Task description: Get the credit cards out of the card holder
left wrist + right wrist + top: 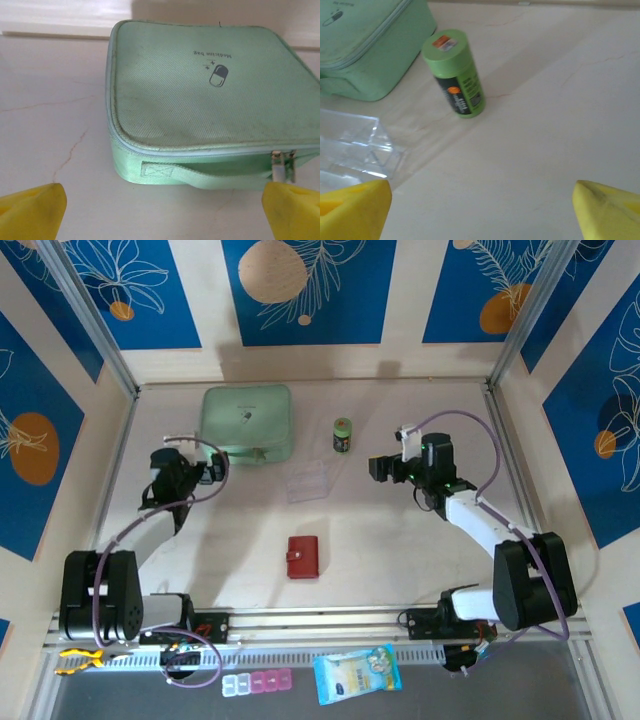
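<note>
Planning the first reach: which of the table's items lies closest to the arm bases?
The dark-red card holder; the clear tray, green bottle and mint case all sit farther back.

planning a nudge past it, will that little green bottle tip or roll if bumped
Probably tips easily: the green bottle stands upright, tall for its narrow base. Once down, its round body would likely roll on the smooth table. Looks like light plastic.
</note>
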Available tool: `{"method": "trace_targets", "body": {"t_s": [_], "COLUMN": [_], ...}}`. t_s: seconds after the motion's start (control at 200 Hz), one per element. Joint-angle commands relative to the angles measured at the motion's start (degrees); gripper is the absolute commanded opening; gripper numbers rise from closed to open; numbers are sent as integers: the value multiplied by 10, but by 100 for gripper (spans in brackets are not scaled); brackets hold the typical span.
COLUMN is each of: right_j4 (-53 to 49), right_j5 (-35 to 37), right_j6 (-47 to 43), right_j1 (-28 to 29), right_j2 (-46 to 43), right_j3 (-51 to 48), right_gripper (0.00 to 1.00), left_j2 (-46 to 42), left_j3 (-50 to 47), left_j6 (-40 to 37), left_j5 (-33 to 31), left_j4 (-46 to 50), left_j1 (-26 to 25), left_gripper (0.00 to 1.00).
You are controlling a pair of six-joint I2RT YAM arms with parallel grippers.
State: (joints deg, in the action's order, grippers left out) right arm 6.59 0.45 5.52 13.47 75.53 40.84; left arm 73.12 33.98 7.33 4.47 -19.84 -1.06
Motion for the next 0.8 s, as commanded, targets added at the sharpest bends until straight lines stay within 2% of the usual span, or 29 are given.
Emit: {"method": "trace_targets", "body": {"t_s": [0.0, 0.305, 0.485, 0.565, 0.695, 0.795], "right_j4": [-109, -205, -277, -295, -309, -326], "right_j5": [35, 66, 72, 68, 74, 94], "right_j6": [74, 193, 224, 226, 235, 241], "right_j1": [36, 113, 149, 163, 180, 194], "right_j2": [-4, 54, 121, 154, 199, 234], "right_j3": [35, 107, 180, 213, 255, 290], "right_gripper": [90, 77, 60, 54, 45, 41], "left_j2": [-26, -39, -20, -17, -30, -36], "left_j3": [51, 181, 248, 257, 221, 198], "left_j6": [65, 105, 64, 39, 31, 38], "left_j5": [27, 73, 111, 100, 69, 75], "left_j4": [141, 413, 540, 558, 527, 509], "left_j1": [-5, -6, -5, -5, -4, -3], "left_gripper": [100, 100, 100, 100, 100, 100]}}
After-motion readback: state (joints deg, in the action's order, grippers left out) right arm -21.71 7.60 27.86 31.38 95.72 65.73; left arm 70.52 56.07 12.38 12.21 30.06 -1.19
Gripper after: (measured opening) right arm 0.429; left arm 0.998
